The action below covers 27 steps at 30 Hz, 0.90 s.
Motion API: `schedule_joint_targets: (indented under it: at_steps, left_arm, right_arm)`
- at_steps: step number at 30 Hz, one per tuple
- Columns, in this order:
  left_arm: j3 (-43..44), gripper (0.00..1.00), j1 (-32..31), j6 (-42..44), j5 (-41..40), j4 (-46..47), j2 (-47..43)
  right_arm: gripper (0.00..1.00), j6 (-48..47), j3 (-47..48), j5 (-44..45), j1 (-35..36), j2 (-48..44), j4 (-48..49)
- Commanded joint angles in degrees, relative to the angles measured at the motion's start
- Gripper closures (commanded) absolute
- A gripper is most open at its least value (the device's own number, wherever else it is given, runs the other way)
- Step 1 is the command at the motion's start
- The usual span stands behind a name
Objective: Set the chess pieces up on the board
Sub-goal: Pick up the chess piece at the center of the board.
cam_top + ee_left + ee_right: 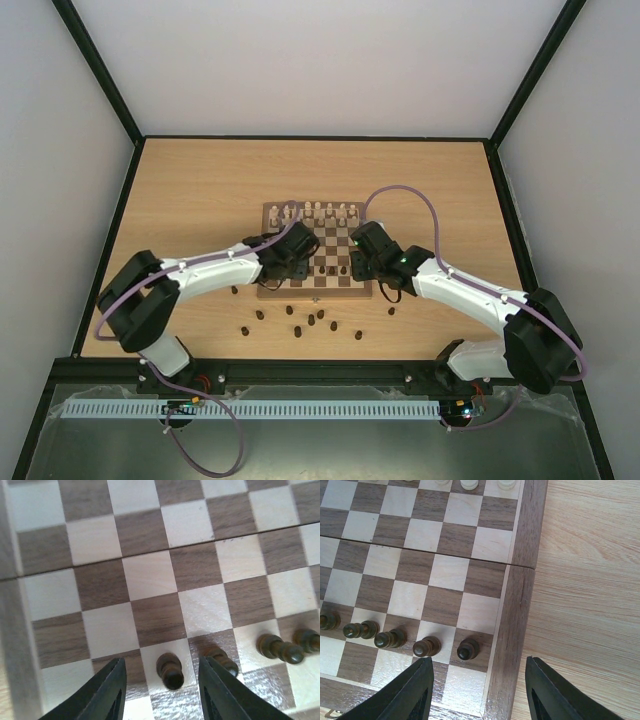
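The fingers (112, 695) of the left gripper (161, 682) occupy the lower edge of the left wrist view. They stand apart with a clear gap on each side of one dark pawn (170, 670). Neither finger touches the pawn, so this pincer is partly open and holds nothing. The pawn stands on a cream square of the board (150, 575), in the second row from the near edge. A neighbouring dark piece (220, 660) stands on the next square to the right. The right gripper (477, 685) hangs over the near right corner of the board, its jaws wide apart and nothing between them. Ahead of it, a row of dark chess pieces (390, 639) occupies the second row, and the end pawn (467, 650) stands on the last square beside the border. In the overhead view, several loose dark pieces (311, 321) lie scattered on the table (200, 190) between the board and the arm bases. Cream pieces (320, 210) line the board's far edge.
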Motion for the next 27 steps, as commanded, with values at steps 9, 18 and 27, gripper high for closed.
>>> schedule_joint_targets:
  at_steps: [9,18,27]
  left_arm:
    - [-4.9,0.29,1.8,-5.0,-6.7,-9.9,-17.5]
    - [-15.7,0.02,7.3,-9.7,-6.2,-9.8,-25.0]
    - [-20.5,0.01,10.1,-11.2,-5.6,-9.3,-26.9]
  right_arm:
    - [0.43,0.1,-0.8,-0.3,0.1,-0.5,-1.2]
    - [0.01,0.2,-1.2,-1.4,0.1,-1.6,-0.6]
    - [0.01,0.0,-1.5,-2.7,0.1,-2.6,-0.2]
